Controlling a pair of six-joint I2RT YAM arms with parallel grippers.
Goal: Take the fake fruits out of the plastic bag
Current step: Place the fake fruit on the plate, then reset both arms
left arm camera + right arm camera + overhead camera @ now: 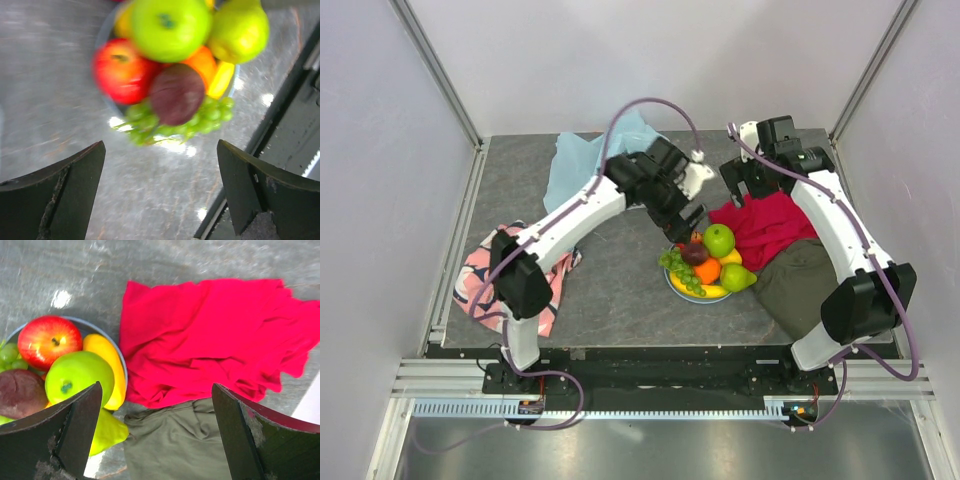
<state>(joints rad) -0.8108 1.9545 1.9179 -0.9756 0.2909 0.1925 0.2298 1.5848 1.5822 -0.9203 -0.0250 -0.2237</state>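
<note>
Grey mottled worktop [620, 290], boxed in by white walls, is carrying everything we are describing. Near its middle a round light-blue plate [92, 326] is holding the fake fruits [705, 265] in a heap: red apple [120, 70], green apple [170, 27], pear [240, 30], orange [202, 60], banana [221, 80], grape bunch [150, 122], and a dark plum [177, 92] sitting on top of the grapes. The plastic bag [582, 160], pale blue and crumpled, is lying well apart at the far side, left of centre; we cannot tell whether anything is inside it. A pink patterned cloth [485, 285] is lying by the left arm's base. A red cloth [215, 335] is lying just beside the plate on the right, with an olive cloth [800, 285] touching it nearer the arms. The left end effector [682, 222] is moving over the plate's far-left edge, its jaws standing wide apart with nothing between them. The right end effector [156, 386] is hanging over the red cloth, jaws likewise spread and empty. We are judging that the fruits are out of the bag and that the left arm has already let go and is moving away. To leave the pile well after any letting-go, we are advising a straight rise with the jaws wide, so that no finger is clipping the plum or the red apple, which are looking ready to roll. Any sideways travel is best saved until the fingers are well above the pile. The right arm is wise to hold off, since both arms are unlikely to fit over the plate together.
</note>
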